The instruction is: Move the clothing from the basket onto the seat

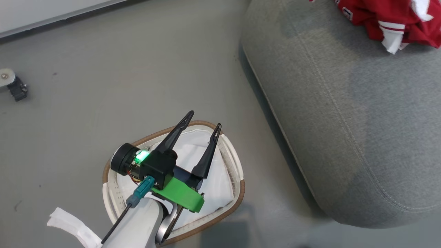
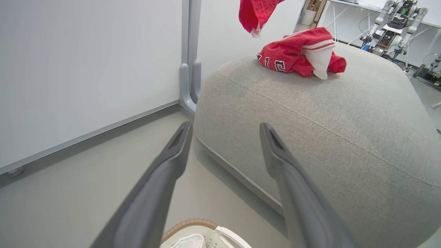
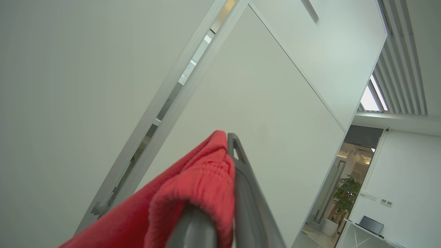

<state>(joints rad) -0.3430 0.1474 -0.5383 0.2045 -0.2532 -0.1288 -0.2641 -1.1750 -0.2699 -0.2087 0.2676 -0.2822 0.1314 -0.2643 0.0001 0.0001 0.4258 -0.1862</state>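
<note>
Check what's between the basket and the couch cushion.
Bare grey floor separates the basket from the couch cushion, seen in the head view.

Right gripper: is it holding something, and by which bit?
Yes. The right gripper pinches a red garment by a bunched fold of its fabric. The left gripper is open and holds nothing.

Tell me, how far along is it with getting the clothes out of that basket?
Nearly finished. One red garment already lies on the seat. The right gripper is shut on a second red piece, held up and not yet set down. Inside the basket I see white lining, no red, beneath the open left gripper.
</note>
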